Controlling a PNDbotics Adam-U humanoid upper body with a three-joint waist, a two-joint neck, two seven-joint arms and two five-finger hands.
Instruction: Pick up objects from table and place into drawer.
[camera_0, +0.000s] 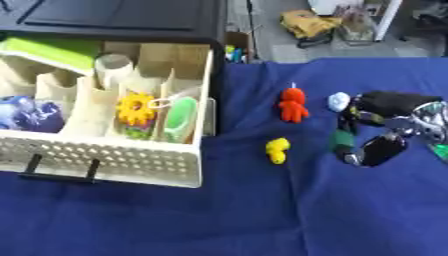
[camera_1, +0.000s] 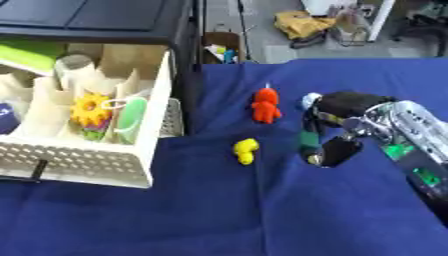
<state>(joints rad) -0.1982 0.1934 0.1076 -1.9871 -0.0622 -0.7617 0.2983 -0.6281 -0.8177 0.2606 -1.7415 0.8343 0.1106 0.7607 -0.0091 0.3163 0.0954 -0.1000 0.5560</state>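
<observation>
A cream perforated drawer (camera_0: 114, 160) stands pulled out at the left, split by dividers. In it lie a yellow gear-shaped toy (camera_0: 136, 109), a green piece (camera_0: 181, 120) and a blue thing (camera_0: 22, 114). On the blue cloth right of the drawer stand a red figure (camera_0: 293, 105) and a small yellow toy (camera_0: 277, 149). A pale bluish-white lump (camera_0: 339, 101) lies just beside my right hand (camera_1: 350, 107). That hand comes in from the right, its fingers hanging down toward the cloth and standing apart, with nothing between them that I can make out. A dark green patch shows at one fingertip (camera_1: 308, 140).
The black cabinet (camera_0: 114, 17) sits over the back of the drawer, with a lime-green slab (camera_0: 52, 50) under it. Blue cloth (camera_0: 262, 215) covers the table's front. Beyond the far edge lies floor clutter (camera_0: 306, 22).
</observation>
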